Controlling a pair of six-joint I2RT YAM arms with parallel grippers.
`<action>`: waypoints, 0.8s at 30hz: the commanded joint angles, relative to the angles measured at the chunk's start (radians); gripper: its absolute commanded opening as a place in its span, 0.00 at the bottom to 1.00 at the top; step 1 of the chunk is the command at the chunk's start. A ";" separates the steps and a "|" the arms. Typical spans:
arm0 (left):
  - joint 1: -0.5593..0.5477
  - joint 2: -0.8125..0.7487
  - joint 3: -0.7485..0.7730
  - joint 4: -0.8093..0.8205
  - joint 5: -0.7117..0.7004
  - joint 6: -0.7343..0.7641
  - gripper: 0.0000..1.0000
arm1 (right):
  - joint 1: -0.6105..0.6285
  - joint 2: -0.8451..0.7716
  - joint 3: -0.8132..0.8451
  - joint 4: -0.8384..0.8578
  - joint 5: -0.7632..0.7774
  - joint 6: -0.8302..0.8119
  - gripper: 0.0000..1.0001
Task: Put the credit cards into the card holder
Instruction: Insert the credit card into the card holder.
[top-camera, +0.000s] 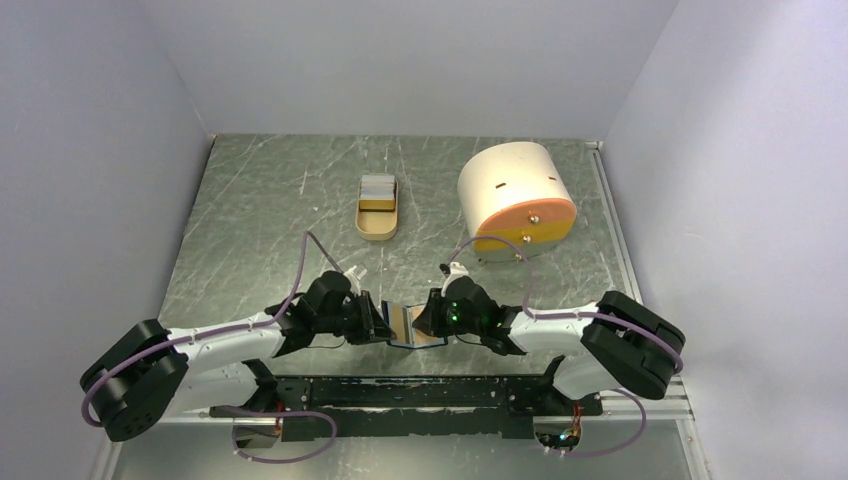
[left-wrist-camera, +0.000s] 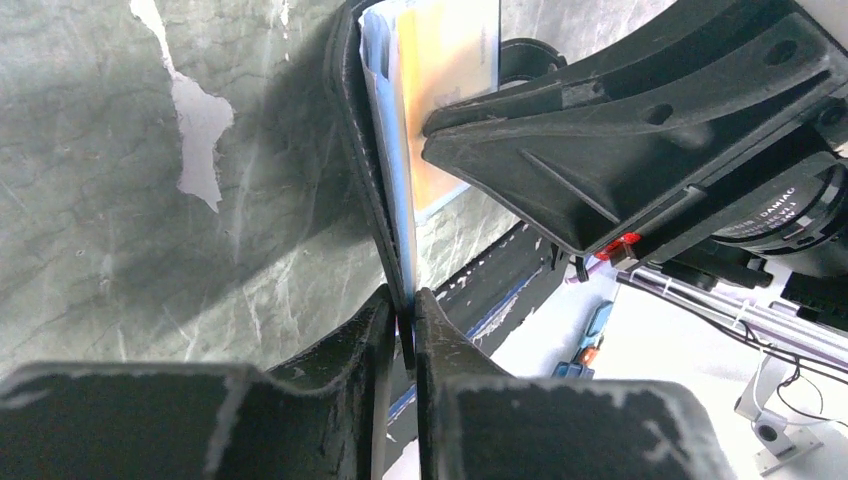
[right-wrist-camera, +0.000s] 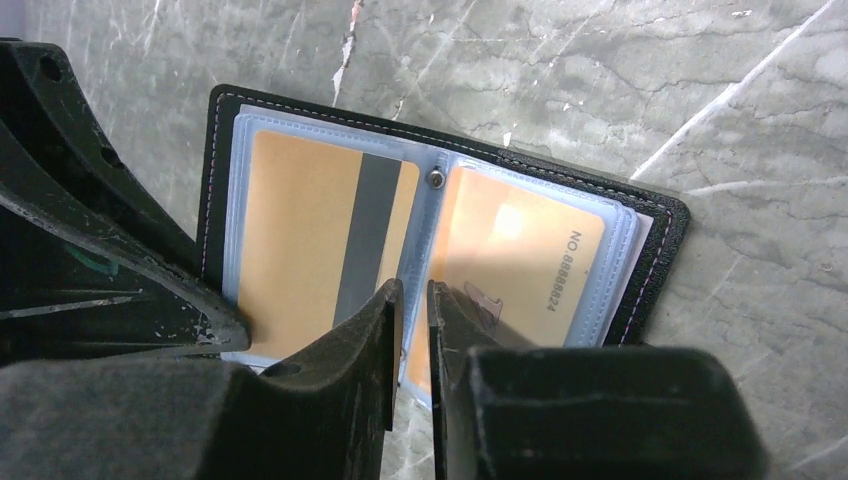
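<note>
Left gripper (left-wrist-camera: 402, 310) clamps the card holder (right-wrist-camera: 665, 228) edge, right gripper (right-wrist-camera: 415, 295) rests closed fingertips on its centre.

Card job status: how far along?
Done: two orange cards sit sleeved in the open card holder. In hand: left end effector pinches its edge; right end effector is empty, its tips resting on a middle sleeve. To do: further cards lie in the tan tray, whitish one on top.

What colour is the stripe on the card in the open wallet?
Dark grey stripe on a yellow-orange card; clearest in right wrist view.
</note>
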 joint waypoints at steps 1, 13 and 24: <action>-0.007 -0.016 0.024 0.075 0.024 0.015 0.19 | 0.002 0.019 0.003 0.034 0.011 -0.013 0.19; -0.006 -0.057 -0.004 0.118 0.016 0.017 0.09 | 0.003 0.045 -0.001 0.060 0.000 -0.005 0.18; -0.007 -0.032 0.007 0.103 0.012 0.021 0.23 | 0.003 0.042 -0.004 0.060 -0.001 -0.007 0.18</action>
